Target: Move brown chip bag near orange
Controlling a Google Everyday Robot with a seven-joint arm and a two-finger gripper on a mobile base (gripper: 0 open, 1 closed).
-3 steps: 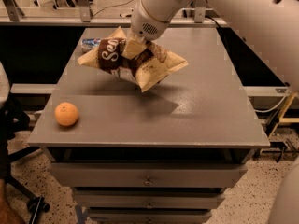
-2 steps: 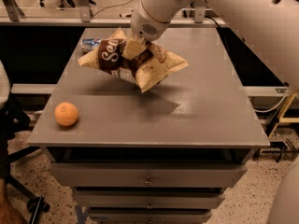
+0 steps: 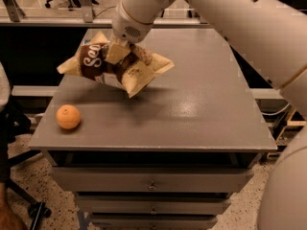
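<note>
The brown chip bag [image 3: 98, 63] has a dark brown centre with white lettering and tan-yellow ends. It hangs crumpled in the air above the left part of the grey table [image 3: 192, 114]. My gripper [image 3: 125, 56] comes down from the upper centre and is shut on the bag's middle. The orange [image 3: 68, 117] lies on the table near the front left corner, below and to the left of the bag and apart from it.
The white arm [image 3: 225, 18] reaches in from the upper right across the table's back. The table's left edge and front edge are close to the orange. Drawers [image 3: 151, 185] sit under the table. A chair base [image 3: 29, 202] stands at the left on the floor.
The gripper has carried the bag to the left and toward the front, nearer the orange. The orange has not moved.
</note>
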